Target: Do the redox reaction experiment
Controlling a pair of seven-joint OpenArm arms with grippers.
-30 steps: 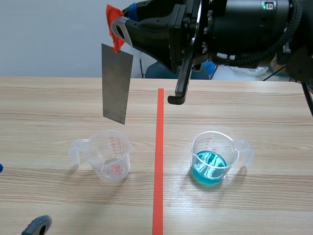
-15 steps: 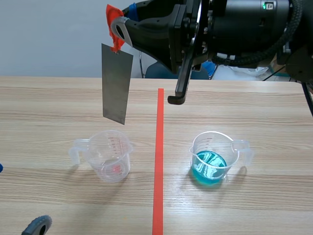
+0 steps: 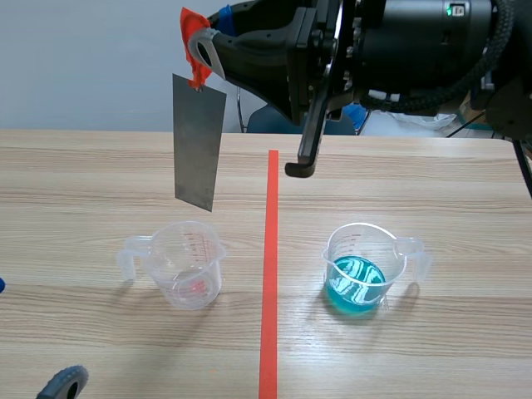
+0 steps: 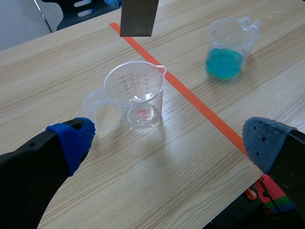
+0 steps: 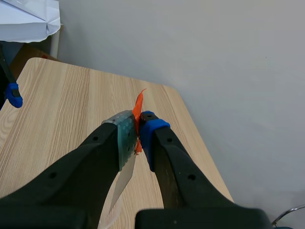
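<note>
Right gripper (image 3: 200, 60) grasps the thin grey metal sheet (image 3: 199, 154) by its orange-taped top edge, lower edge hanging clear above the empty transparent plastic jug (image 3: 193, 264) at left; left gripper (image 4: 169, 139) gapes released near it.

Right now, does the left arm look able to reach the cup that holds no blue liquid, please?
Probably yes: its jaws stand open, that cup just ahead, nothing between; the metal sheet hangs higher up.

The metal sheet (image 3: 199, 141) is hanging from the right fingers (image 5: 151, 131) over the empty cup (image 3: 189, 264), standing just ahead of the left fingers (image 4: 71, 138); the filled cup (image 3: 362, 268) is sitting beyond the tape line (image 3: 269, 274).
</note>
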